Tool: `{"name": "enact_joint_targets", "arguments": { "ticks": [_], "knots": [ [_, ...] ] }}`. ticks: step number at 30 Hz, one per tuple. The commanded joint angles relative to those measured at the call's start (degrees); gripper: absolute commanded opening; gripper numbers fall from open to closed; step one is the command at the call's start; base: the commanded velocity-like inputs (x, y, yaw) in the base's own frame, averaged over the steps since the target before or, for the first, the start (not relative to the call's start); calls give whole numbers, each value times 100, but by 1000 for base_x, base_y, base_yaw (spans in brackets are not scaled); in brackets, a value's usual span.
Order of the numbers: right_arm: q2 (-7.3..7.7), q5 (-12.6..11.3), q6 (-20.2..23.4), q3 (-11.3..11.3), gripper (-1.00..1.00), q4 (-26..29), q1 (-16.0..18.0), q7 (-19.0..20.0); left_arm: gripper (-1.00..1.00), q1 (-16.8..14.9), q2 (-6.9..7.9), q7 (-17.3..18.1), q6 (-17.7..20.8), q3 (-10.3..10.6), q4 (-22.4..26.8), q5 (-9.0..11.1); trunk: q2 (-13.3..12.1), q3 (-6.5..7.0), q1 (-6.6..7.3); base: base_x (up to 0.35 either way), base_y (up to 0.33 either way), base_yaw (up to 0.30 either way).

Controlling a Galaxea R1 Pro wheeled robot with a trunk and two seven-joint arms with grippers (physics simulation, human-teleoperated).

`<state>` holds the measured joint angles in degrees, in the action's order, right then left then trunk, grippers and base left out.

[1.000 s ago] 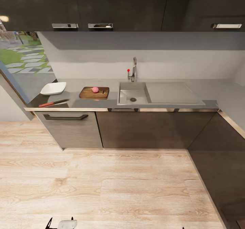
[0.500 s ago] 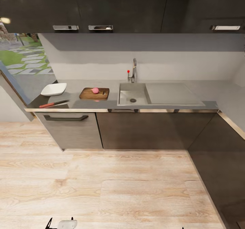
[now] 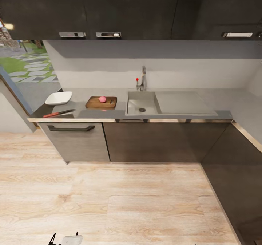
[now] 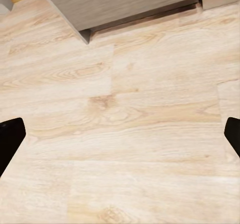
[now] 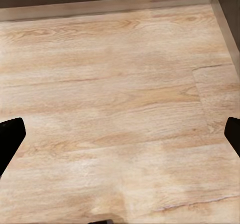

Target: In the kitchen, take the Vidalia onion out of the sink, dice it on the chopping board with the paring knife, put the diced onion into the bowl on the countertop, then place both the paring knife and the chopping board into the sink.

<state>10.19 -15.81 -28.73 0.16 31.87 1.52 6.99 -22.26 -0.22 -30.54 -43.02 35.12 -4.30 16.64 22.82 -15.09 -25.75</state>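
Already the Vidalia onion [image 3: 102,99] sits whole on the chopping board [image 3: 95,103]; dicing, bowling, sinking remain; both claws spread wide, empty.

Smooth grey countertop [image 3: 214,98] with thin light edge, over dark grey cabinet fronts, turns corner at right. Shallow white squarish bowl [image 3: 58,98] at far left end. Slim paring knife with orange-red handle and dark blade [image 3: 58,113] near front edge, just in front of bowl. Rectangular brown wooden chopping board [image 3: 101,102] between bowl and sink, small pink onion [image 3: 102,99] on it. Rectangular grey steel sink [image 3: 141,105] set into top, flat drainboard to its right.
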Motion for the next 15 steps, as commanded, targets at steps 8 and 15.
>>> {"name": "enact_joint_targets", "arguments": {
  "ticks": [8,15],
  "knots": [
    [1,-62,-18,2,100,-2,4,49,100,-6,-4,-13,-23,48,-16,33,10,62,-3,0,0,0],
    [1,-62,-19,2,100,-1,4,49,100,-6,-4,-13,-23,48,-18,33,10,125,-3,0,0,0]
  ]
}}
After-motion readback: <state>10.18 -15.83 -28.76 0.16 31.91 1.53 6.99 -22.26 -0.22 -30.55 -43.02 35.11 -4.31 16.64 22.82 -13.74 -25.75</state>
